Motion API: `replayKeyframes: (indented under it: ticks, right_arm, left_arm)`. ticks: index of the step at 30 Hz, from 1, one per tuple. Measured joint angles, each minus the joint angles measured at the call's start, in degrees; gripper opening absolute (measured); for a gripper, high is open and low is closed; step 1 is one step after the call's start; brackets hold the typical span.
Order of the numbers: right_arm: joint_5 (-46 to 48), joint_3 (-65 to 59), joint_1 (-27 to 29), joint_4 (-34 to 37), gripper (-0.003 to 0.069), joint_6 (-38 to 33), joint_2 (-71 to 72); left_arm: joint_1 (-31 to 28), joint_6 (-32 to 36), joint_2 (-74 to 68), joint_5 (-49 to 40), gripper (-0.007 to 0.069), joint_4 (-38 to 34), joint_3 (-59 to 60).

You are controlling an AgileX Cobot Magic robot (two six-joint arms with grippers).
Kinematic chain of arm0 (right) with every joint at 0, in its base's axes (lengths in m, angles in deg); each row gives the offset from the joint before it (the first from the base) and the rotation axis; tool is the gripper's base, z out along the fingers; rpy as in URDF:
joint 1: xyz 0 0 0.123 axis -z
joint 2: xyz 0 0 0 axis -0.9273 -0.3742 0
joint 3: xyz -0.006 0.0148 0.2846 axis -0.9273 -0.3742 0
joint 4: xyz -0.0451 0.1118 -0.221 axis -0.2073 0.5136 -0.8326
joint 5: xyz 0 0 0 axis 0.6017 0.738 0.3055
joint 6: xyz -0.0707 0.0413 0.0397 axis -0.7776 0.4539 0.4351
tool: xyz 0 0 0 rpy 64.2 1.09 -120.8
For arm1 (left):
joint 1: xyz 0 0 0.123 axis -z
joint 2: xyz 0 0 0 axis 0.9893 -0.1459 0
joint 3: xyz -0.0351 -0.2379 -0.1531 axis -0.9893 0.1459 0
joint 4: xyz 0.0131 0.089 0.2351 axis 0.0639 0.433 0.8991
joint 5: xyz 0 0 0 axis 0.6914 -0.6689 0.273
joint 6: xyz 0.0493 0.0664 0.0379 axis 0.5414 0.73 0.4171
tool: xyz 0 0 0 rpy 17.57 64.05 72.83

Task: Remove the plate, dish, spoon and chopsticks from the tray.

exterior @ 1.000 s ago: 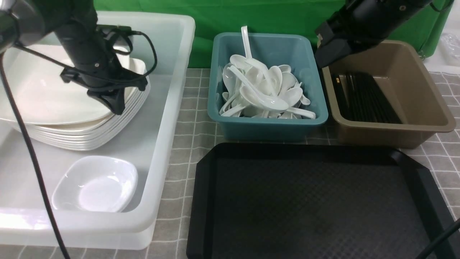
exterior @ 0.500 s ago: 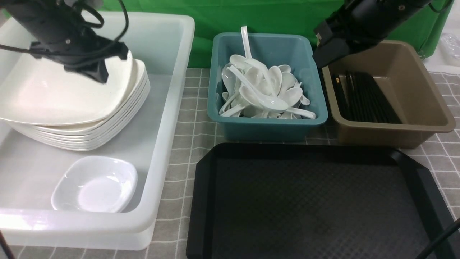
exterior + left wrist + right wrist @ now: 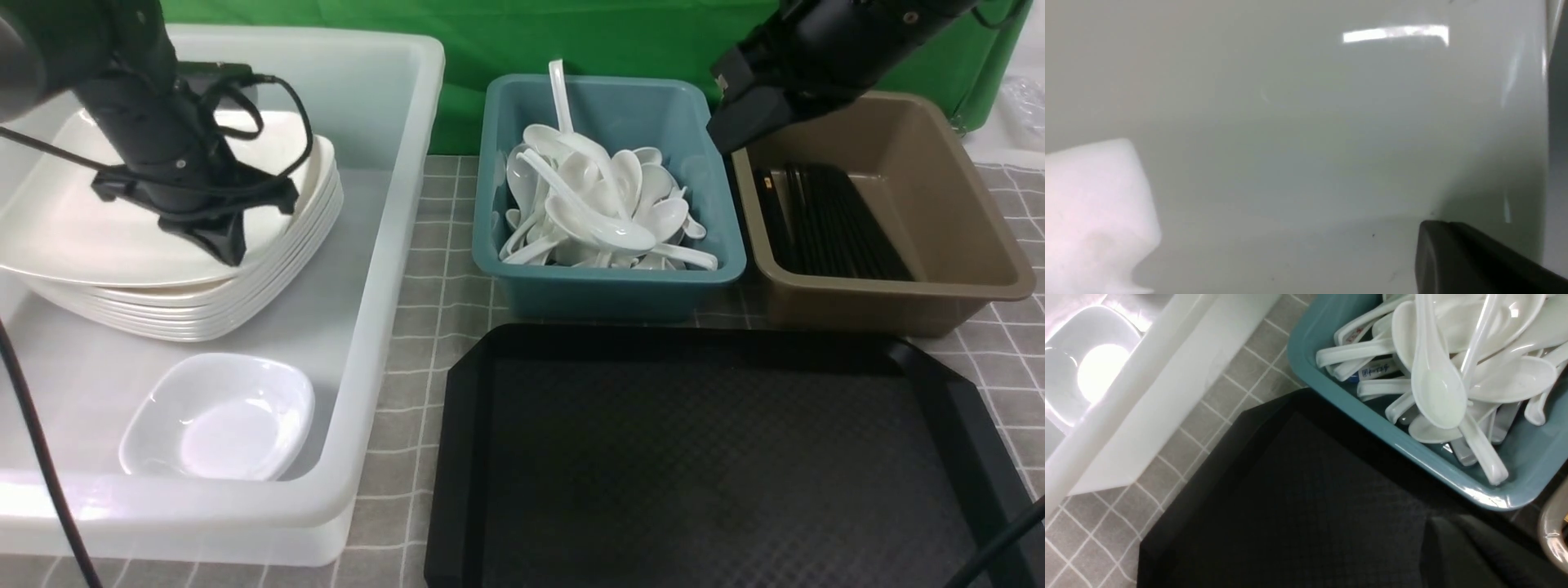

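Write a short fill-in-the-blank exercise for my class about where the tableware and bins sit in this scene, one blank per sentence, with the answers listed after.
1. The pile of white spoons lies in the ____ bin.
2. The black chopsticks lie in the ____ bin.
3. The stack of plates and the small dish share the ____ bin.
4. The black tray holds ____ items.

Missing words: teal; brown; white; no
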Motion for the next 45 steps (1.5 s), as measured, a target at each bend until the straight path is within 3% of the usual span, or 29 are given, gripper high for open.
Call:
replayKeyframes:
  ticks: [7, 16, 19, 28, 34, 37, 45]
  right_arm:
    - [0.00, 0.00, 0.00, 0.72, 0.0034, 0.00, 0.00]
    - [-0.06, 0.00, 0.00, 0.78, 0.0034, -0.37, 0.00]
    - [-1.14, -0.11, 0.00, 0.78, 0.0033, -0.95, 0.76]
    - [-9.49, -2.32, 0.05, -8.97, 0.0022, 3.25, 14.92]
    - [-22.91, -16.43, 0.05, -11.04, 0.0022, 6.15, 32.43]
    - [-35.73, -31.58, 0.05, -11.10, 0.0022, 6.83, 45.77]
    - [-59.55, -67.56, 0.05, -11.29, 0.0022, 8.06, 76.16]
  left_arm:
    - [0.00, -0.05, 2.66, -5.36, 0.0005, 2.31, 0.25]
    - [0.12, 0.60, 11.09, -5.67, 0.0005, -2.45, 0.37]
    - [0.18, 4.00, 15.15, -6.22, 0.0005, -7.88, 1.52]
    - [6.22, 7.95, 37.33, 0.65, 0.0005, -14.03, 12.01]
    - [6.89, 8.98, 53.18, 7.83, 0.0005, -15.70, 21.33]
    - [6.89, 9.07, 63.97, 13.59, 0.0005, -15.70, 29.67]
    - [6.89, 8.55, 83.35, 18.96, 0.0005, -15.55, 49.54]
